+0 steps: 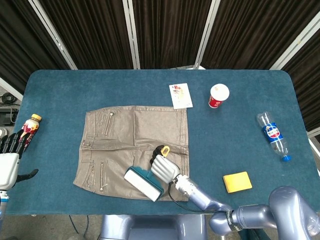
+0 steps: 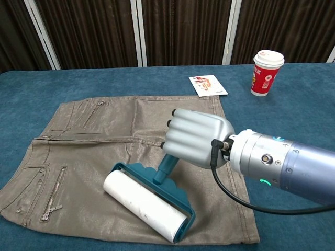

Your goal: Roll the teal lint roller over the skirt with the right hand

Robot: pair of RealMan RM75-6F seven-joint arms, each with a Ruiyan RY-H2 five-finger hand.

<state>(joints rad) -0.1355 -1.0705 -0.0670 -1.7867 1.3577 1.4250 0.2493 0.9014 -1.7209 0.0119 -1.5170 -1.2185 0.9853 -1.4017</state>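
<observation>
The tan skirt point(image 1: 131, 135) point(image 2: 99, 157) lies flat at the middle of the blue table. My right hand point(image 1: 164, 168) point(image 2: 194, 138) grips the handle of the teal lint roller point(image 1: 144, 183) point(image 2: 146, 206), whose white roll presses on the skirt near its front hem. My left hand point(image 1: 10, 161) hangs at the table's left edge with its fingers apart and nothing in it; the chest view does not show it.
A small bottle point(image 1: 30, 124) lies at the left edge. A card point(image 1: 180, 96) point(image 2: 208, 85) and a red paper cup point(image 1: 218, 95) point(image 2: 266, 72) sit behind the skirt. A water bottle point(image 1: 273, 135) lies at the right, a yellow sponge point(image 1: 236, 182) near the front.
</observation>
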